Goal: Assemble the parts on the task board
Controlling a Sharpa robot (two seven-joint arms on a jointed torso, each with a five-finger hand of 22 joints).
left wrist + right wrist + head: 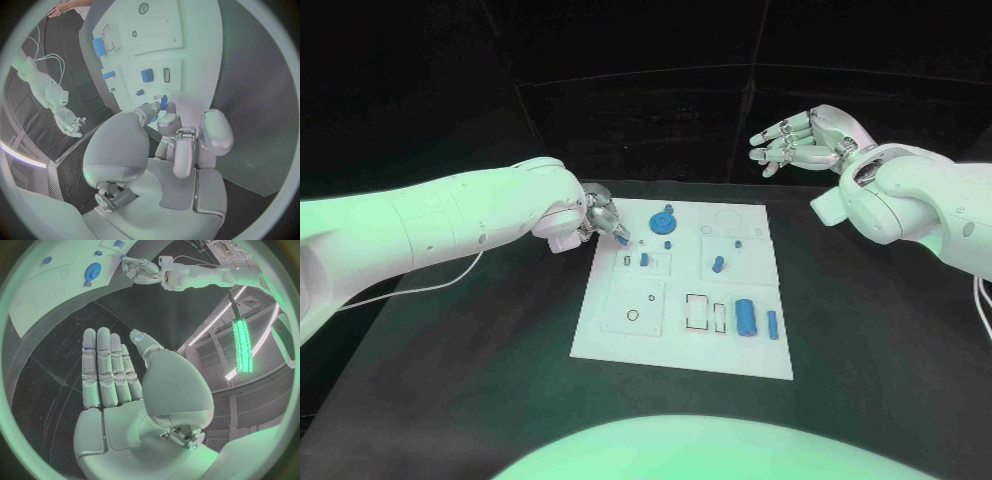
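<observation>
The white task board lies mid-table. On it sit a round blue part, a blue cylinder, a slim blue bar and several smaller blue pieces. My left hand hovers at the board's far left corner and pinches a small blue part between its fingertips, just over the board. My right hand is raised well above the table beyond the board's far right corner, fingers close together and partly curled, holding nothing. In the right wrist view its flat palm is bare.
Empty outlined recesses mark the board's near half, beside a small round hole. Black table surrounds the board on all sides. A thin white cable trails from my left arm.
</observation>
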